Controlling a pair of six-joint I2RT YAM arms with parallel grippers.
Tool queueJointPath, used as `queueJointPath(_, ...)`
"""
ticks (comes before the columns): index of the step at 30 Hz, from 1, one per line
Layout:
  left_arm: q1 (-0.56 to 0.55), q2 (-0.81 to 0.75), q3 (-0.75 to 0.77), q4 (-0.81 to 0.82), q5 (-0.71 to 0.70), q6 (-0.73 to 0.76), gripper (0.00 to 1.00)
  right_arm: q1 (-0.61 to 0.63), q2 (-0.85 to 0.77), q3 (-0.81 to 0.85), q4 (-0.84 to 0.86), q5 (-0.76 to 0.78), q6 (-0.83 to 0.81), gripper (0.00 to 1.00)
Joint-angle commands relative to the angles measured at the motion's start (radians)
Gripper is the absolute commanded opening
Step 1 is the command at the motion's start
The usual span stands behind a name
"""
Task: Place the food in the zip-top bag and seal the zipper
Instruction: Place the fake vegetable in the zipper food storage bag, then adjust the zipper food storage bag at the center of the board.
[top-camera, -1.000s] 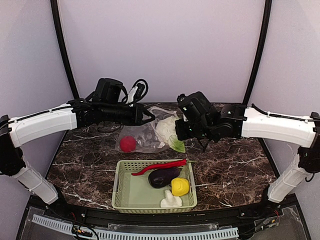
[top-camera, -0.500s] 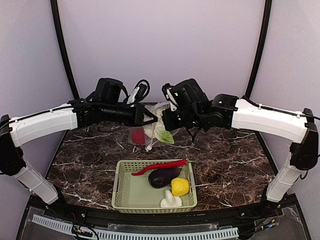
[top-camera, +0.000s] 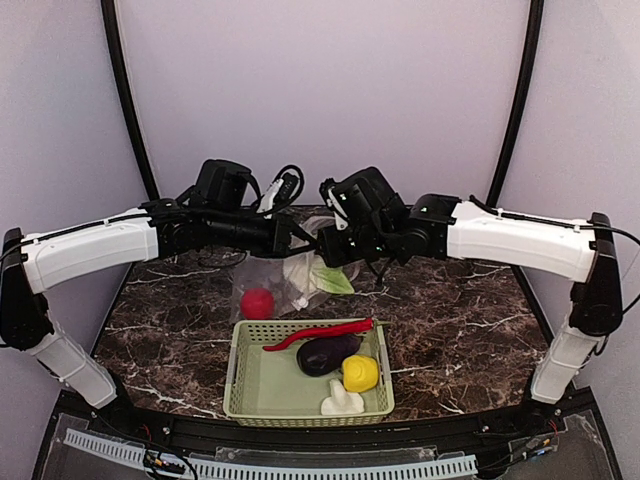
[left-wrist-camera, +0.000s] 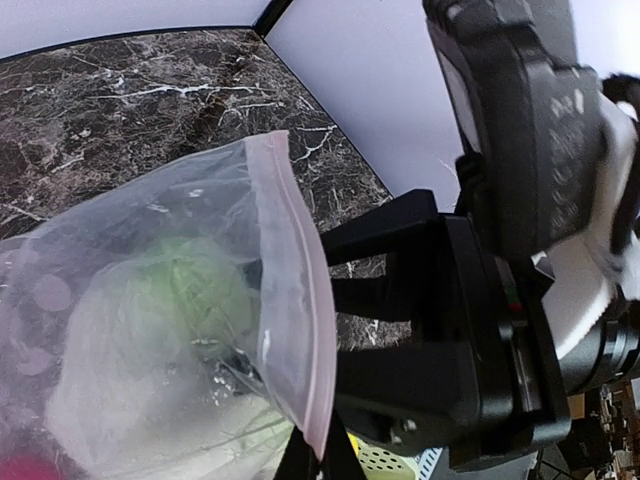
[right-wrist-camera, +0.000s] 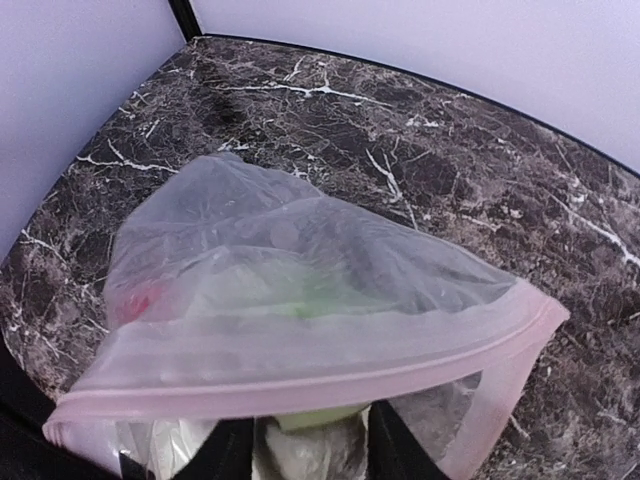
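My left gripper (top-camera: 296, 240) is shut on the pinkish zipper strip (left-wrist-camera: 300, 330) of the clear zip-top bag (top-camera: 272, 278) and holds it hanging above the table. My right gripper (top-camera: 324, 252) is at the bag's mouth, opening around the white and green cauliflower (right-wrist-camera: 312, 440), which sits between its fingers (right-wrist-camera: 228, 452) below the zipper (right-wrist-camera: 300, 378). A red pepper (top-camera: 258, 302) lies at the bag's bottom. The red chili (top-camera: 320, 331), purple eggplant (top-camera: 325, 354), yellow pepper (top-camera: 360, 373) and white mushroom (top-camera: 341, 402) lie in the basket. The slider is not visible.
The pale green perforated basket (top-camera: 236, 372) stands at the near middle of the dark marble table (top-camera: 460, 320), just below the hanging bag. Purple walls and black posts enclose the back and sides. Both arms meet closely over the table's far middle.
The bag is still hanging from my left gripper. My right gripper moved left with the cauliflower into the bag's mouth. The red pepper slid down.
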Motion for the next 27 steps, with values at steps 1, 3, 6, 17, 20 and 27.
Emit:
queueJointPath(1,-0.006,-0.047,0.016,-0.018,-0.057,0.010,0.01,-0.005,-0.078,-0.035,0.046,-0.047,0.014,0.51)
queueJointPath(3,-0.004,-0.052,0.014,-0.017,-0.068,0.007,0.01,-0.005,-0.111,-0.057,0.045,-0.068,0.025,0.59)
queueJointPath(6,0.001,-0.057,0.010,-0.019,-0.081,0.001,0.01,-0.005,-0.177,-0.100,0.045,-0.114,0.048,0.66)
queueJointPath(17,0.022,-0.085,-0.025,-0.005,-0.071,-0.003,0.01,-0.044,-0.353,-0.305,0.010,-0.122,0.201,0.69)
queueJointPath(20,0.023,-0.090,-0.029,-0.005,-0.069,-0.003,0.01,-0.077,-0.344,-0.350,0.022,-0.155,0.232,0.66)
queueJointPath(27,0.024,-0.100,-0.030,-0.011,-0.072,-0.003,0.01,-0.106,-0.269,-0.370,0.083,-0.230,0.234,0.57)
